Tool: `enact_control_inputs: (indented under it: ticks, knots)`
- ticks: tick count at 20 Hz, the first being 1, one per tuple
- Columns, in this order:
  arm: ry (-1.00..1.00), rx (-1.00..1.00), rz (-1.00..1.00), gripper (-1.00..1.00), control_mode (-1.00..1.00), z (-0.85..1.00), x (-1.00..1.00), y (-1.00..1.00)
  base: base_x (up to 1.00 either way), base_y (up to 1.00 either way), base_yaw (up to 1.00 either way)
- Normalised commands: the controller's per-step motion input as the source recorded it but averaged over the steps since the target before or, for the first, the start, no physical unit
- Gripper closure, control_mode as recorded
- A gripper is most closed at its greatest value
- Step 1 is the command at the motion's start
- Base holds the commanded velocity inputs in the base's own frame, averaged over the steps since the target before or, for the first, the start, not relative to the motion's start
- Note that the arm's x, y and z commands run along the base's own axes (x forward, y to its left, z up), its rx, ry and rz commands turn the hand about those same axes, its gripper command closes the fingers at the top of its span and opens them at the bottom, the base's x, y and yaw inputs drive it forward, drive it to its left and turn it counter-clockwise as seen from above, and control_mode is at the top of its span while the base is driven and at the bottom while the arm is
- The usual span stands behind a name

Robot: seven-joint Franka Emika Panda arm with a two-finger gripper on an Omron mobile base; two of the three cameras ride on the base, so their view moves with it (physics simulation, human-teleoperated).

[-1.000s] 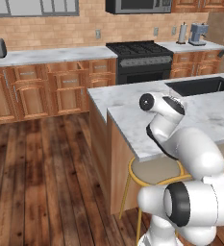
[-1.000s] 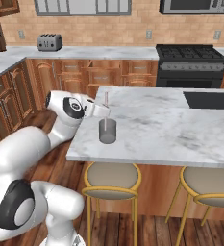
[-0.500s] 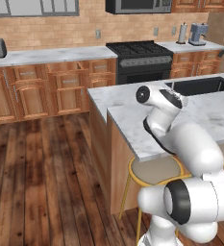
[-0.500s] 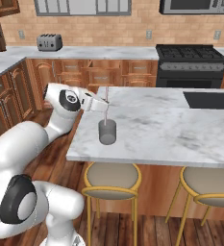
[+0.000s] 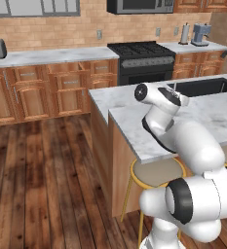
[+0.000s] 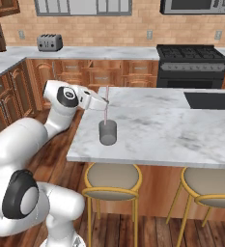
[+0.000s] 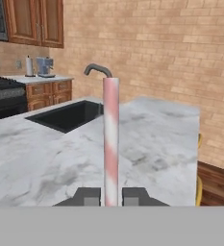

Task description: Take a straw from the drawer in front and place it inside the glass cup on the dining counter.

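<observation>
My gripper (image 6: 102, 102) reaches in from the left over the dining counter (image 6: 181, 130) and is shut on the straw (image 6: 106, 103). The thin pinkish straw stands nearly upright, with its lower end at the mouth of the glass cup (image 6: 107, 133). That small grey tumbler stands near the counter's left front corner. In the hand view the straw (image 7: 111, 144) rises straight up between the two dark fingertips (image 7: 87, 196) of my gripper (image 7: 111, 197). A drawer (image 6: 103, 67) in the back cabinet row looks slightly pulled out.
A black sink (image 7: 68, 115) with a curved tap (image 7: 98, 70) is set into the counter beyond the straw. Two round stools (image 6: 113, 179) stand under the overhang. A toaster (image 6: 49, 42) and a black range (image 6: 191, 58) line the back wall.
The wrist has risen slightly and shifted a little to the left with the straw still gripped. The straw stays upright over the cup.
</observation>
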Motion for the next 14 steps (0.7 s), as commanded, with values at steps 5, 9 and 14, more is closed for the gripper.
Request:
enact_control_inputs:
  ticks: [5, 9, 14]
  knots:
    - [-0.04, 0.00, -0.02, 1.00, -1.00, -0.07, 0.01, 0.00, 0.00, 0.00, 0.00]
    - [-0.08, 0.00, 0.00, 1.00, -1.00, -0.18, 0.00, 0.00, 0.00, 0.00, 0.00]
    - [-0.09, 0.00, 0.00, 1.00, -1.00, -0.16, 0.00, 0.00, 0.00, 0.00, 0.00]
